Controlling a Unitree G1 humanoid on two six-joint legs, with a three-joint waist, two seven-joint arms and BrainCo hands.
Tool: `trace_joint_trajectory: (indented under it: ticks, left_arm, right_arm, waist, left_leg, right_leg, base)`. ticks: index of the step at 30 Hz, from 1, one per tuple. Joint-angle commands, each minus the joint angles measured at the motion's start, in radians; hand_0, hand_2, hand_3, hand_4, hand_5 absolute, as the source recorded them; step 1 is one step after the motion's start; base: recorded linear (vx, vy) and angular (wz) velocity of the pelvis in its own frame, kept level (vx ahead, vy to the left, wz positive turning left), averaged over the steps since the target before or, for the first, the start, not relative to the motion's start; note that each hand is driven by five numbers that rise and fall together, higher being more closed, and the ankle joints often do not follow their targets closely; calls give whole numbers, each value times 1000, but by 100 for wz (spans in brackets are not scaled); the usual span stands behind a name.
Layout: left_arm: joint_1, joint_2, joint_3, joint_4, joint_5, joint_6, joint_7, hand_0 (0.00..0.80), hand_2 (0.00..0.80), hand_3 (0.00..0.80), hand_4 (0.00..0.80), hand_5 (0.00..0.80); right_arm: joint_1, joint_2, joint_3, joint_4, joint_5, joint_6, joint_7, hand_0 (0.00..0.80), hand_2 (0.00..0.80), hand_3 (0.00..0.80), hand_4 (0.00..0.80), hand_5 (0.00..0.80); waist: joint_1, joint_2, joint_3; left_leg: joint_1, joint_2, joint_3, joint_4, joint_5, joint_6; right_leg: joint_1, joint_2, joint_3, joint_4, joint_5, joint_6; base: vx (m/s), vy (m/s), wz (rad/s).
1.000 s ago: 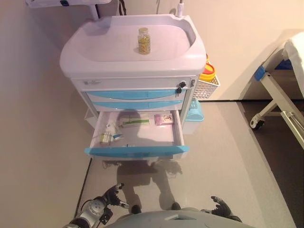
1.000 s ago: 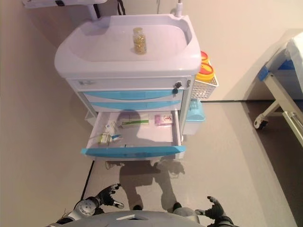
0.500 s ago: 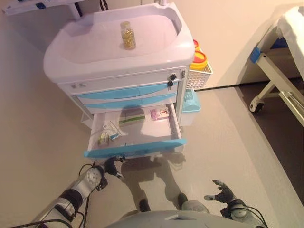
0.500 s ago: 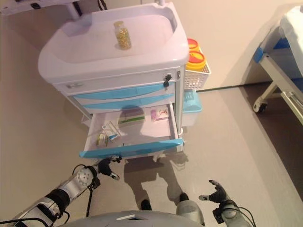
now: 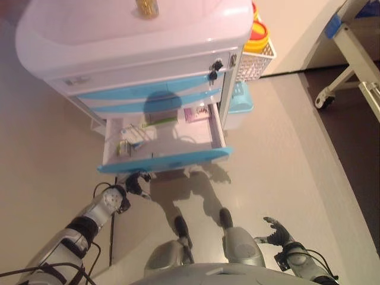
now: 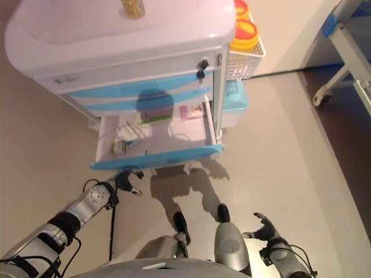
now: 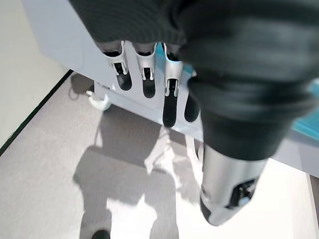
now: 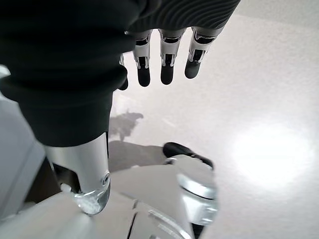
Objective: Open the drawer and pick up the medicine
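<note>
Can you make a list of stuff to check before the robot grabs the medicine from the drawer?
1. Drawer pulled open: ok, a lower one stands out from the cart.
2. Medicine in view: ok, small packets lie at the drawer's left end and a pink box sits at the back.
3. Left hand near the drawer: ok, just below its blue front, fingers relaxed, holding nothing.
4. Right hand out of the way: ok, beside the right leg, open.
5. Which packet is the right medicine: cannot tell.
</note>
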Motion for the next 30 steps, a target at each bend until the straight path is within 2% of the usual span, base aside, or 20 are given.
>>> trace_joint_trajectory:
  ticks: [1, 7, 19, 24, 28, 29, 30]
  left_arm:
    - [-93, 55, 80, -40, -68, -16, 123, 0, 0, 0, 0, 0]
    - [-204, 91, 80, -38, -64, -24, 224, 0, 0, 0, 0, 0]
    - [-464, 155, 63, 68, -68, 6, 305, 0, 0, 0, 0, 0]
    - [-612, 188, 52, 105, -118, 3, 402, 0, 0, 0, 0, 0]
    - [-717, 186, 76, 142, -152, 10, 491, 0, 0, 0, 0, 0]
    - [-746, 185, 71, 155, -163, 14, 513, 0, 0, 0, 0, 0]
    - [-768, 185, 68, 171, -176, 9, 525, 0, 0, 0, 0, 0]
  right_arm:
    - [12, -30, 47, -54, 26, -6, -49, 0, 0, 0, 0, 0]
    - [-25, -20, 64, -63, 46, -7, -111, 0, 0, 0, 0, 0]
    - [-45, -32, 77, -102, 30, 13, -164, 0, 0, 0, 0, 0]
    - [-47, -40, 101, -102, 28, 10, -161, 0, 0, 0, 0, 0]
    - [-50, -34, 128, -87, 25, -3, -167, 0, 0, 0, 0, 0]
    - [-50, -35, 135, -90, 26, -3, -168, 0, 0, 0, 0, 0]
    - [-53, -35, 141, -90, 26, -4, -169, 0, 0, 0, 0, 0]
  waist:
    - [-16, -49, 7]
    - [-15, -59, 62]
    - [-55, -73, 97]
    - [-78, -81, 101]
    - [-90, -92, 98]
    - [-93, -88, 98]
    - [-96, -91, 96]
  left_leg:
    - [-133, -36, -49, 284, -207, 47]
    - [-238, -31, -57, 370, -218, 53]
    - [-339, -18, -56, 458, -237, 55]
    - [-361, -21, -56, 470, -244, 58]
    - [-375, -23, -58, 477, -252, 60]
    - [-369, -23, -69, 487, -285, 57]
    - [-375, -22, -69, 488, -287, 57]
  right_leg:
    - [-109, -39, 4, 110, -6, 37]
    - [-215, -31, 7, 193, -14, 23]
    - [-327, -1, 32, 268, -22, 2]
    - [-356, 17, 55, 276, -19, -4]
    - [-371, 28, 70, 270, -14, -5]
    - [-366, 34, 76, 279, -42, 1]
    - [-371, 37, 80, 274, -39, 1]
  base:
    - [-106, -3, -3]
    - [-60, 9, 1]
    - [10, 9, -2]
    - [37, 24, -5]
    - [49, 25, -9]
    - [101, 55, -14]
    - [95, 53, -18]
